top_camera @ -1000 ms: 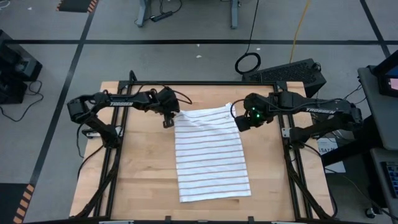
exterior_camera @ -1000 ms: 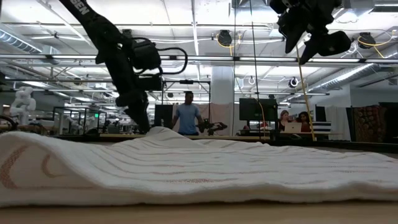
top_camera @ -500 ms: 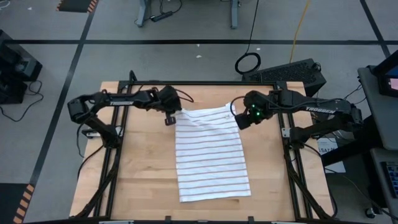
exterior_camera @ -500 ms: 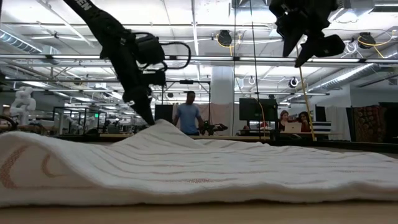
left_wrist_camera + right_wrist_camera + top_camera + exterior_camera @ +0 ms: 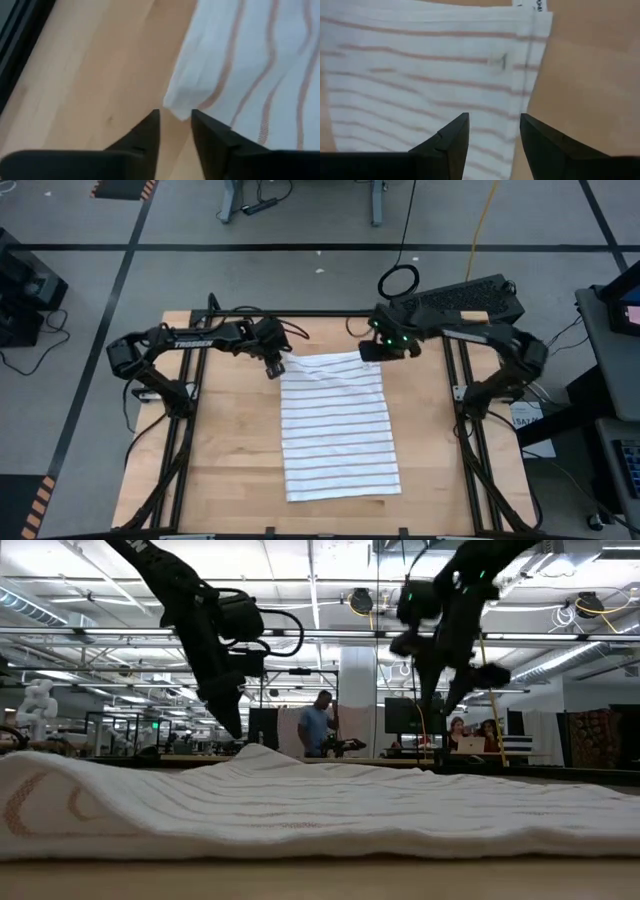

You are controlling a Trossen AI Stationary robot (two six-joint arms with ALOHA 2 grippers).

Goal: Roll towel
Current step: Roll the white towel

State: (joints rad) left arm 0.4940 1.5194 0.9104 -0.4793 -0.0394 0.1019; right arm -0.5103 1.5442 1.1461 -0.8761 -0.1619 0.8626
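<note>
The white towel [image 5: 340,430] with thin dark stripes lies spread flat on the wooden table, long side running near to far. My left gripper [image 5: 274,369] slants down at the towel's far left corner [image 5: 175,102]. It is open, with the corner just ahead of its fingertips. In the low view this corner [image 5: 255,748] stands up as a small hump below the left gripper [image 5: 233,728]. My right gripper [image 5: 372,350] hangs open above the far right corner [image 5: 532,30], clear of the cloth. A small tag [image 5: 530,4] shows at that edge.
Bare wood [image 5: 220,450] lies left and right of the towel and along the near edge. Black frame rails [image 5: 190,430] run along the table's sides. A dark case [image 5: 460,298] and a cable coil [image 5: 398,280] sit beyond the far edge. People [image 5: 320,725] stand in the room behind.
My right gripper has swung toward the table's far edge and a little left, coming down over the towel's far right corner. At my left gripper the far left corner rose into a taller peak half a second ago and has sunk back lower; the rest of the towel stayed flat.
</note>
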